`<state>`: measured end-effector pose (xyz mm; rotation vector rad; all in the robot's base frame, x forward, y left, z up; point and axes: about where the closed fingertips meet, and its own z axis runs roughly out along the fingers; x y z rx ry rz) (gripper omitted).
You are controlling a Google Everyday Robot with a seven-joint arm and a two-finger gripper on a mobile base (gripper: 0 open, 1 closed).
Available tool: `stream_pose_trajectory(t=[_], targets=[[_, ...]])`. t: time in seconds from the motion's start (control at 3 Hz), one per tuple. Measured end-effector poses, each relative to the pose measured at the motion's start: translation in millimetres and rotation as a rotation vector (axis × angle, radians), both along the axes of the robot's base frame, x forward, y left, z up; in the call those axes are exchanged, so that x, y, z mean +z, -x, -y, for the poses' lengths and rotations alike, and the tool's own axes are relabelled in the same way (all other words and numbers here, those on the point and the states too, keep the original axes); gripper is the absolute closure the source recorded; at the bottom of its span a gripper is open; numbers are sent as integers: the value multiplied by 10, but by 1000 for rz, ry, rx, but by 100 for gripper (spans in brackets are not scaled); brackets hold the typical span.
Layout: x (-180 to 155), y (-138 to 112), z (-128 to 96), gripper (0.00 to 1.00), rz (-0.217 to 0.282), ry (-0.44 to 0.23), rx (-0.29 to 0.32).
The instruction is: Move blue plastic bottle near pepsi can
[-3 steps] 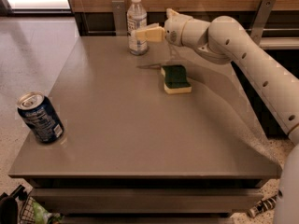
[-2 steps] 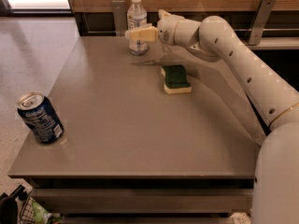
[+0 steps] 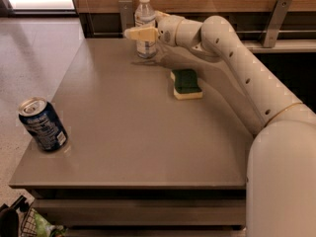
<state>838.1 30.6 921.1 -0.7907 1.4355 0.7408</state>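
Note:
The blue plastic bottle (image 3: pixel 144 15), clear with a white cap and pale label, stands upright at the table's far edge. My gripper (image 3: pixel 134 33) reaches in from the right at the bottle's mid height and crosses in front of its label, its tip just past the bottle's left side. The pepsi can (image 3: pixel 43 125), dark blue with a silver top, stands upright near the table's front left corner, far from the bottle and the gripper.
A green and yellow sponge (image 3: pixel 186 83) lies on the grey table (image 3: pixel 133 132) just under my forearm, right of the bottle. A wooden wall with metal brackets (image 3: pixel 274 14) runs behind the table. Tiled floor lies to the left.
My gripper has moved left along the far edge, from beside the bottle to across its front. The bottle, the can and the sponge have not moved.

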Motion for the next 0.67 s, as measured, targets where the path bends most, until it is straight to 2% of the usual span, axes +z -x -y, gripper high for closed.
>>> stream_pose_trajectory(t=[0.33,0.67], targets=[[-5,1,-54,46,-1,-2,8],[-8,4,-83,69,-1,-2,12]])
